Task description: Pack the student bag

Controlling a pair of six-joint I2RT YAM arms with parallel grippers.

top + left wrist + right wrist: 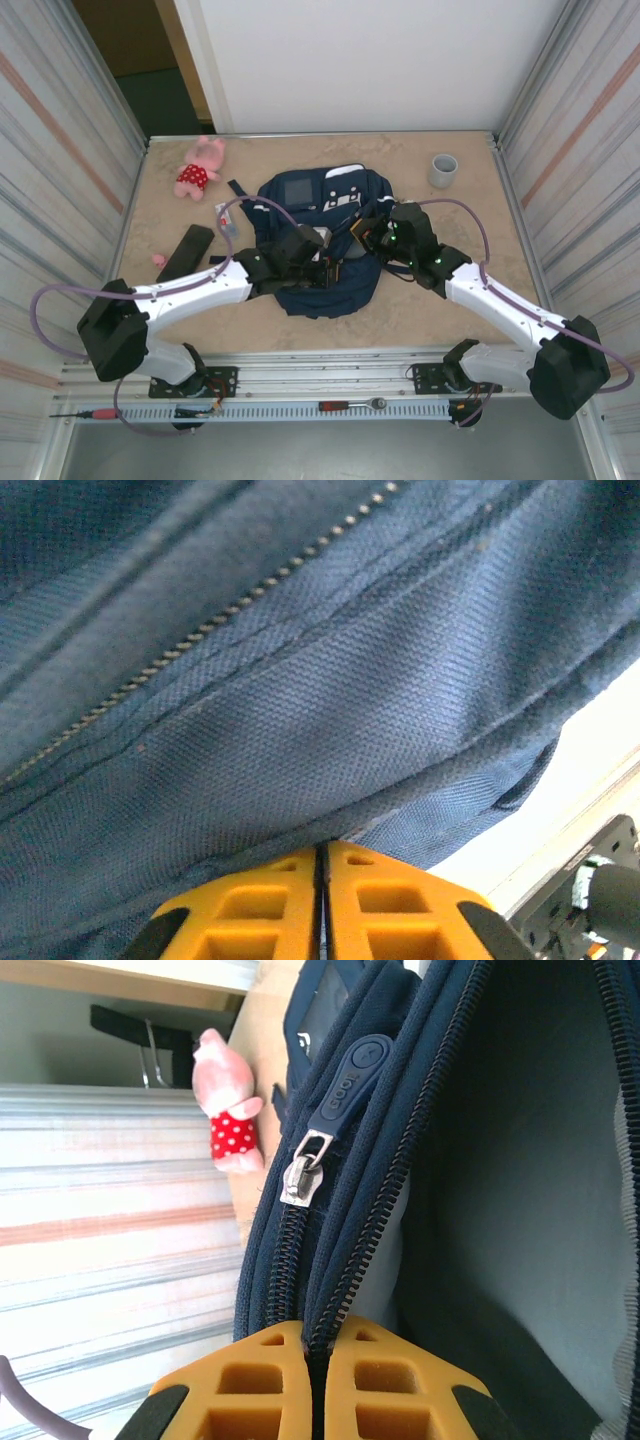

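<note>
While the right gripper (316,1338) pinches the student bag (335,292) at its zipper (283,1260), the left gripper (322,848) (on fabric) is closed.

1. The top camera looks down from high behind the near edge over the whole beige table (450,300).
2. The left wrist camera, behind the left gripper (322,855), sits right against the large navy blue fabric backpack (300,680).
3. The right wrist camera, behind the right gripper (318,1345), looks closely along the backpack's zip (345,1290) towards the pink plush toy in a red spotted dress (232,1110); the top view shares both.
</note>
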